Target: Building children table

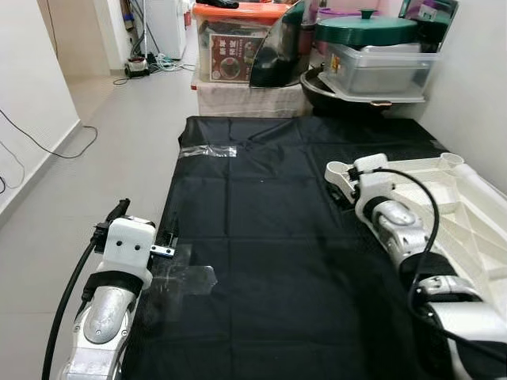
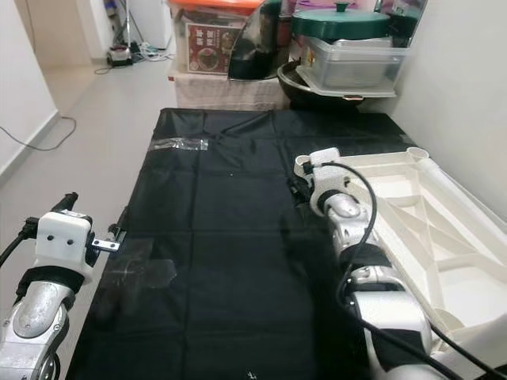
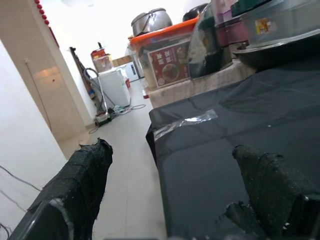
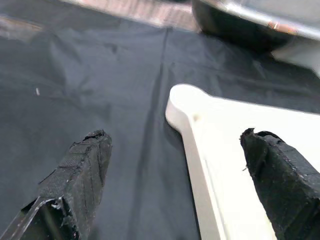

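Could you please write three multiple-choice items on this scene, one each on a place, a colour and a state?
1. Where does the white table top lie?
A. on the black sheet's right part, by the wall
B. on top of the storage boxes
C. on the bare floor at the left

2. What colour is the lid of the storage box at the back?
A. blue
B. orange
C. yellow

3. How does the right gripper stand?
A. shut on the table top
B. shut, holding nothing
C. open, at the table top's corner

Answers: 1 A, it rests on the black sheet beside the right wall. 2 B, the lid is orange. 3 C, its fingers are spread on either side of the rounded corner.
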{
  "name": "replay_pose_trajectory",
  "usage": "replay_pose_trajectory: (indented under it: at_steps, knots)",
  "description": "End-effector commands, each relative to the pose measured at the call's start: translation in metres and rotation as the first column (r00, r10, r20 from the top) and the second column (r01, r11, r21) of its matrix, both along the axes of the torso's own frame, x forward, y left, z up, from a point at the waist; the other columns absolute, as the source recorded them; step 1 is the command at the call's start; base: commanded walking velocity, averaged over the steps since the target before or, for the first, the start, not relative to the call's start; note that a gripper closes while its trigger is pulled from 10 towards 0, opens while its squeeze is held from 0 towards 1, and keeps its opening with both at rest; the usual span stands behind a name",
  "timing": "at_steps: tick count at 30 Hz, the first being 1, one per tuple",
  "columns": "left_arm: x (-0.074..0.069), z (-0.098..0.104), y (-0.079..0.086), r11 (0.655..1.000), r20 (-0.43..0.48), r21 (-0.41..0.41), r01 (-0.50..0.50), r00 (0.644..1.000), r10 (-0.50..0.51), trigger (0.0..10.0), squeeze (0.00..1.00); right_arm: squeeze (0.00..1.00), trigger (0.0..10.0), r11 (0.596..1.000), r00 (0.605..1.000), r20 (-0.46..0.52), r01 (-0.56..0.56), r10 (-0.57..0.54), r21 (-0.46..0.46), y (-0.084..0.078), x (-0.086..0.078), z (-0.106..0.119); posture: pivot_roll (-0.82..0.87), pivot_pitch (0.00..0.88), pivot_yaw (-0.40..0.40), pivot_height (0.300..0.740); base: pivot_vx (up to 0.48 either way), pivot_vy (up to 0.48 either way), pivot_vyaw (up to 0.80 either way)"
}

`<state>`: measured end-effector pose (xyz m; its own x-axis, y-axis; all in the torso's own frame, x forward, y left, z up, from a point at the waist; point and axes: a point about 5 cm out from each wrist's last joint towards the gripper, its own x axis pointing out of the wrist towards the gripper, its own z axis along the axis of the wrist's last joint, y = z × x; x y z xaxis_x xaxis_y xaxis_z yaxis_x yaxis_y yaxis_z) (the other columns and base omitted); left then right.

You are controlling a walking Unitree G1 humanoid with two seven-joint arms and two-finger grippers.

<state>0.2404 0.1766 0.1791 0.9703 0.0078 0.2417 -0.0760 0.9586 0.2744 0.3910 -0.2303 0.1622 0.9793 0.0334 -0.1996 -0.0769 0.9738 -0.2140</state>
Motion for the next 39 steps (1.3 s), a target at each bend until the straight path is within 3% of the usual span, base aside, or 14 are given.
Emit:
replay_pose_trajectory:
  at_steps: [1,4,6,8,11,14,24,26,28,36,39]
  knots:
    - [0.003,-0.002,-0.001,1.000,-0.002,-0.002,-0.004,1.000,0.004,10.0,0.00,0.00,10.0,1.000,0.998,-0.059,-0.010,0.010,0.005,0.000,-0.002,-0.009,0.07,0.000,-0.077,0.740,0.000,0.000,0.00]
    - [0.004,-0.002,-0.001,1.000,0.000,0.000,-0.003,1.000,0.003,10.0,0.00,0.00,10.0,0.998,0.987,-0.148,-0.064,0.064,0.008,0.003,-0.006,-0.024,0.07,0.000,-0.080,0.740,0.000,0.000,0.00]
    - [0.004,-0.002,-0.001,1.000,0.000,0.000,-0.003,1.000,0.003,10.0,0.00,0.00,10.0,0.998,0.987,-0.148,-0.064,0.064,0.008,0.003,-0.006,-0.024,0.07,0.000,-0.080,0.740,0.000,0.000,0.00]
    - [0.005,-0.002,0.000,1.000,0.002,0.001,-0.005,1.000,0.005,10.0,0.00,0.00,10.0,0.999,0.982,-0.183,-0.038,0.036,-0.006,-0.002,-0.009,-0.030,0.08,0.000,-0.083,0.740,0.000,0.000,0.00]
    - [0.004,-0.002,0.001,1.000,0.005,0.004,-0.011,1.000,0.011,10.0,0.00,0.00,10.0,0.996,0.978,-0.189,0.092,-0.091,-0.004,-0.020,-0.011,-0.028,0.08,0.000,-0.089,0.740,0.000,0.000,0.00]
    - [0.003,-0.004,0.001,1.000,0.003,0.005,-0.015,1.000,0.015,10.0,0.00,0.00,10.0,0.994,0.976,-0.188,0.111,-0.111,-0.014,-0.024,-0.011,-0.026,0.09,0.000,-0.097,0.740,0.000,0.000,0.00]
    - [0.005,-0.008,-0.004,1.000,0.000,0.004,-0.007,1.000,0.007,10.0,0.00,0.00,10.0,0.999,0.955,-0.296,-0.041,0.030,-0.031,-0.012,-0.016,-0.040,0.08,0.000,-0.099,0.740,0.000,0.000,0.00]
    - [0.005,-0.008,-0.004,1.000,0.000,0.004,-0.007,1.000,0.007,10.0,0.00,0.00,10.0,0.999,0.955,-0.296,-0.041,0.030,-0.031,-0.012,-0.016,-0.040,0.08,0.000,-0.099,0.740,0.000,0.000,0.00]
    - [0.007,-0.007,-0.001,1.000,0.004,0.009,-0.008,1.000,0.008,10.0,0.00,0.00,10.0,0.996,0.935,-0.356,-0.034,0.003,-0.082,-0.014,-0.021,-0.050,0.08,0.000,-0.102,0.740,0.000,0.000,0.00]
    - [0.005,-0.007,-0.001,1.000,0.009,0.012,-0.014,1.000,0.014,10.0,0.00,0.00,10.0,0.994,0.942,-0.323,0.063,-0.087,-0.084,-0.024,-0.021,-0.047,0.08,0.000,-0.112,0.740,0.000,0.000,0.00]
    - [0.003,-0.008,-0.001,1.000,0.009,0.010,-0.017,1.000,0.017,10.0,0.00,0.00,10.0,0.995,0.966,-0.238,0.093,-0.098,-0.033,-0.023,-0.014,-0.033,0.08,0.000,-0.111,0.740,0.000,0.000,0.00]
